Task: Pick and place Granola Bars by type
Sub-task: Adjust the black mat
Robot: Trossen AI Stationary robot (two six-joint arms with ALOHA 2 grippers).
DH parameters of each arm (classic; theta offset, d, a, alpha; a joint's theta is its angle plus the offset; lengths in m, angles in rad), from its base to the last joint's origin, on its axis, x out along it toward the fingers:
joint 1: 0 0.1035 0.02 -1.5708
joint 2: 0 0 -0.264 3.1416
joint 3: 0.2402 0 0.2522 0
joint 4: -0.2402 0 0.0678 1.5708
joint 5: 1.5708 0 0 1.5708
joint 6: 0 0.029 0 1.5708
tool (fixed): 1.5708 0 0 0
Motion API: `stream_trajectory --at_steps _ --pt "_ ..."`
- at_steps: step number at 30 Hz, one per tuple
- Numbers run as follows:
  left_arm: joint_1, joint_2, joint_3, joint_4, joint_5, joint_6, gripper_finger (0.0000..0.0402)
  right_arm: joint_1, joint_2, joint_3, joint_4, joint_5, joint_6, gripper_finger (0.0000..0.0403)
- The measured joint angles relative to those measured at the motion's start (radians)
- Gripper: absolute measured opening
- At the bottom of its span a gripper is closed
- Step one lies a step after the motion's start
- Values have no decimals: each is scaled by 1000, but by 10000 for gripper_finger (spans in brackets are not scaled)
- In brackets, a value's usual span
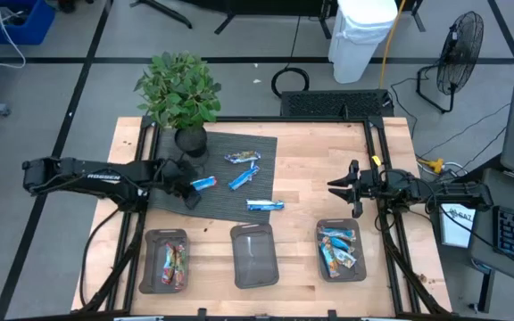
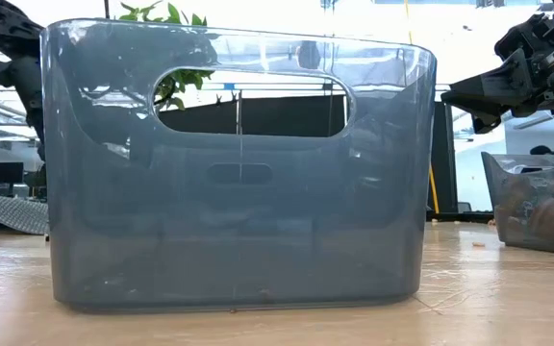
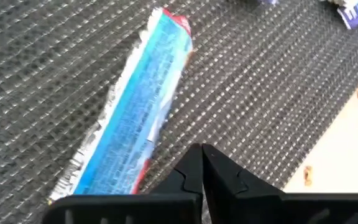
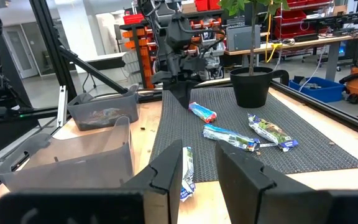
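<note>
Pale wooden table carried a dark woven rectangular mat toward its back left. A leafy green plant in a black pot stood on the mat's back left corner.

Three clear rectangular plastic bins sat in a row along the front edge: left bin with multicoloured bars inside, middle bin, right bin with blue-and-white bars inside.

Left arm's dark two-finger gripper was low over the mat's left part, fingers pressed together with nothing between them. Its tips sat just beside a blue-and-white foil-wrapped granola bar, which lay flat on the mat, not gripped.

Right arm's dark gripper hung above bare wood at the table's right, well apart from the mat, jaws partly apart and empty.

Three more bars lay loose on the mat: a brown-green one near the back, a blue-and-white one in the middle, a blue-and-white one at the front right edge.
</note>
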Motion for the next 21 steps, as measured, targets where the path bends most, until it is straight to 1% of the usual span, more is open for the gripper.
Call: stream_trajectory --at_steps 2,4,8,10,17,21 --pt "-20 9 0 -2 9 -13 19 0 0 0 0 0 0 86" --pt "-42 21 0 -1 38 -18 23 0 0 0 0 0 0 86" --pt "-80 61 0 -1 84 -65 11 0 0 0 0 0 0 86" --pt "-94 90 0 -1 87 -73 4 0 0 0 0 0 0 87" --pt "-130 197 8 15 71 -126 4 0 0 0 0 0 0 86" --pt "-134 219 5 97 51 -144 8 0 0 0 0 0 0 86"
